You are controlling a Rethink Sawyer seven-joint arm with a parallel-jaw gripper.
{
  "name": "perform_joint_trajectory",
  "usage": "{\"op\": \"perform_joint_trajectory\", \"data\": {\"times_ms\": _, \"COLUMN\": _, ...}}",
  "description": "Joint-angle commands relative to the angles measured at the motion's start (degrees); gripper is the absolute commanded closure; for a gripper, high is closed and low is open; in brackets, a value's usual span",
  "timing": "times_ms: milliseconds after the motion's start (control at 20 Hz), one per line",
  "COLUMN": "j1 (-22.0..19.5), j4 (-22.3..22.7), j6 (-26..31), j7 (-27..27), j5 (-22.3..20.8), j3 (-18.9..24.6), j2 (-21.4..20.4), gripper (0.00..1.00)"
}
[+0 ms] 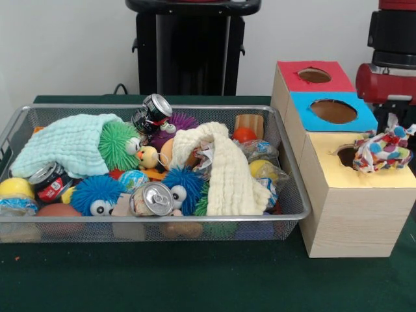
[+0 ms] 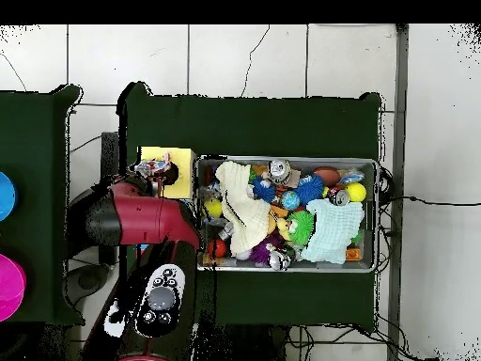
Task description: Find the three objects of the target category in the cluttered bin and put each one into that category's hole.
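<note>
The wire mesh bin (image 1: pixel 286 214) holds a heap of toys, cans and towels. My gripper holds a spotted cloth (image 1: pixel 383 151) bunched over the yellow top of the pale wooden box (image 1: pixel 364 195), over the right rim of its round hole (image 1: pixel 346 156); one corner stands up. The gripper hangs right above the box, its tips hidden in the cloth. In the overhead view the cloth (image 2: pixel 150 169) shows beside the hole (image 2: pixel 172 174) of the yellow box (image 2: pixel 178 155). A scrap of printed white fabric (image 1: pixel 205 156) shows between the cream towel's folds; I cannot tell what it is.
The blue-topped box (image 1: pixel 333 112) and red-topped box (image 1: pixel 314 76) stand behind the yellow one. In the bin lie a mint-green towel (image 1: pixel 65 144), a cream waffle towel (image 1: pixel 227 172), spiky balls, cans (image 1: pixel 151 198) and small balls. My arm (image 2: pixel 141 218) covers the other boxes in the overhead view.
</note>
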Motion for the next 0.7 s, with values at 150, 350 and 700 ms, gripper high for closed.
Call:
{"op": "perform_joint_trajectory", "data": {"times_ms": 150, "j1": -1.83, "j4": 2.82, "j6": -4.37, "j7": 14.43, "j5": 1.55, "j3": 0.46, "j2": 7.2, "gripper": 1.0}}
{"op": "perform_joint_trajectory", "data": {"times_ms": 350, "j1": -0.11, "j4": 2.27, "j6": -4.89, "j7": 15.86, "j5": 2.56, "j3": -2.49, "j2": 8.98, "gripper": 1.0}}
{"op": "perform_joint_trajectory", "data": {"times_ms": 700, "j1": 3.58, "j4": -0.61, "j6": -3.26, "j7": 17.2, "j5": 5.14, "j3": -10.09, "j2": 12.85, "gripper": 1.0}}
